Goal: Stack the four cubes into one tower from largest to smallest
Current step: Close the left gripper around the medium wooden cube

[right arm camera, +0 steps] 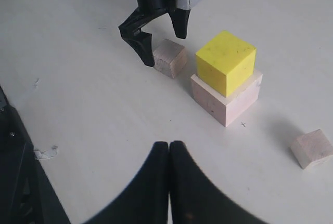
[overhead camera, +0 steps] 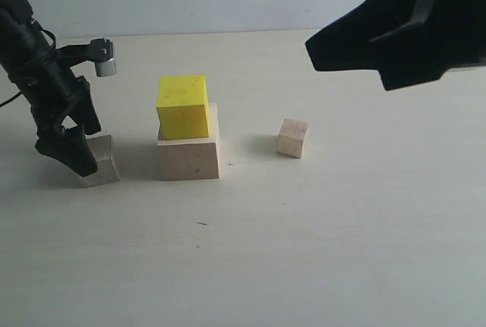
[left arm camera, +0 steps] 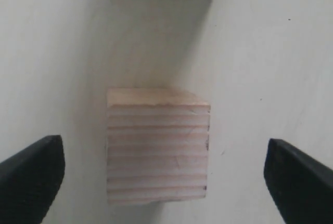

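- My left gripper (overhead camera: 87, 147) is spread as wide as it goes and has hold of nothing.
- The medium cube (left arm camera: 156, 146) sits on the bench (overhead camera: 304, 251) directly between its jaws, with a clear gap on each side and no contact that I can see.
- This is the relation that matters for the next move. The cube's two side faces look roughly square to the jaws, so I judge a straight close would land on flat wood and not on a corner.
- A cube has no long axis, so only that squareness counts. The grain lines run across from jaw to jaw.
- In the exterior view the jaw tips look low enough beside the cube to close on it, though I can't be sure of the exact height.
- The yellow cube (overhead camera: 183, 107) sits on the large cube (overhead camera: 190, 158), a little off-centre, at 3 o'clock from my left gripper and near it.
- My guess is that the carry will be a lift and a short shift towards 3 o'clock.
- The small cube (overhead camera: 292, 138) lies alone at 3 o'clock from the stack, on the far side from this arm.
- My right gripper (right arm camera: 169, 146) is closed tight on nothing and hangs high, well apart from every cube, so the left arm is the nearer one.
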